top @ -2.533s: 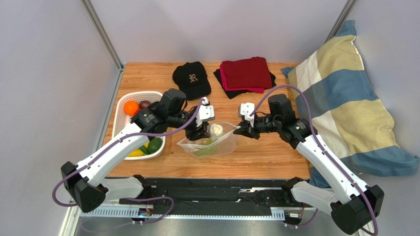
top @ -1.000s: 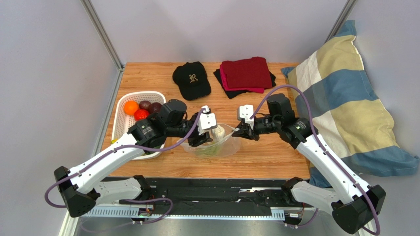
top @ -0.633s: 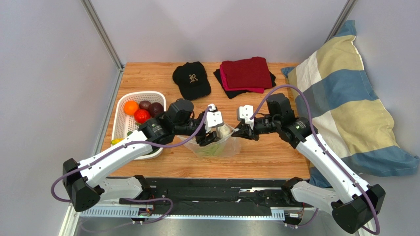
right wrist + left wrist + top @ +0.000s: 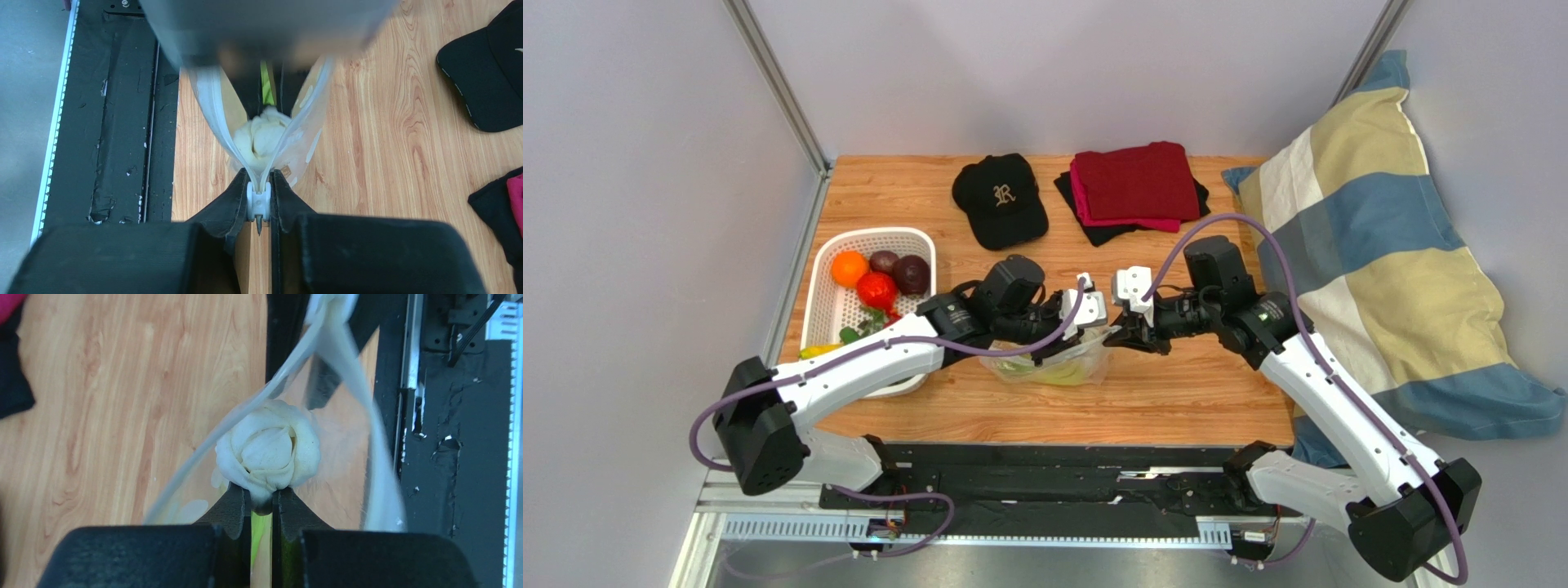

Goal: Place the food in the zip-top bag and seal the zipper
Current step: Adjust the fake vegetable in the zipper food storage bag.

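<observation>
The zip-top bag (image 4: 1053,365) lies at the table's middle, its mouth facing up. In it sits the pale-green-and-white stalk (image 4: 268,447), whose white end (image 4: 261,138) shows between the two zipper strips. My left gripper (image 4: 262,505) reaches into the mouth and is shut on nothing, its tips against that white end, with green showing in the narrow gap. In the top view my left gripper (image 4: 1070,331) is close beside my right gripper (image 4: 1125,333). My right gripper (image 4: 259,208) is shut on the white zipper slider (image 4: 258,199) at the bag's end. An orange (image 4: 848,267), a red fruit (image 4: 876,289) and a dark purple fruit (image 4: 912,272) lie in the basket.
The white basket (image 4: 817,288) stands at the left edge. A black cap (image 4: 1001,196) and folded red cloth (image 4: 1136,181) lie at the back. A striped pillow (image 4: 1369,257) leans on the right. The black mounting rail (image 4: 123,122) runs along the near edge.
My left arm has swung right across the bag toward the right gripper, and its jaws have closed. The bag's mouth has narrowed. The right arm has hardly moved.
</observation>
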Robot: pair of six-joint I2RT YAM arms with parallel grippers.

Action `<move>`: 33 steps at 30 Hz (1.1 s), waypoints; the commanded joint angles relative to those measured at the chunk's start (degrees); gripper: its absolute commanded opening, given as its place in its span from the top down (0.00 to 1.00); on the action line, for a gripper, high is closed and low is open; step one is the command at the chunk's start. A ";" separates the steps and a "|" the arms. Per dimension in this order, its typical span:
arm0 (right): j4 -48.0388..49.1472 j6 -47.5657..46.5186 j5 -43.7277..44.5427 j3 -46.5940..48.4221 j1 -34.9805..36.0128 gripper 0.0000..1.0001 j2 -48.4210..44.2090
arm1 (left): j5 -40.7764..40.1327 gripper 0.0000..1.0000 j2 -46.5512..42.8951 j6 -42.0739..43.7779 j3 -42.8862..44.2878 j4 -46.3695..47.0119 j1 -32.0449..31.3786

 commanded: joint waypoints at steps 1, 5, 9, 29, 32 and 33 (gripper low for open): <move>2.27 -1.46 -2.44 3.29 0.54 1.00 -1.10 | -3.11 0.99 3.75 2.21 0.20 -3.26 -0.53; 2.80 -0.67 -2.53 3.46 0.54 1.00 -0.49 | -3.90 1.00 6.64 0.20 -0.15 -0.27 -0.88; 3.42 -0.06 -1.83 3.29 0.46 1.00 -0.31 | -5.22 0.93 6.48 -0.42 -2.78 4.37 -0.88; 4.47 -0.76 0.72 2.14 0.54 1.00 -0.40 | -6.90 0.13 -17.42 -1.83 9.25 -17.29 0.78; 4.47 -0.94 0.64 2.23 0.72 1.00 -0.40 | -4.52 0.27 -19.79 -4.45 8.99 -19.25 7.97; 4.12 -1.20 0.72 2.32 0.72 1.00 -0.40 | -3.21 0.27 -20.50 -6.29 8.73 -19.69 10.69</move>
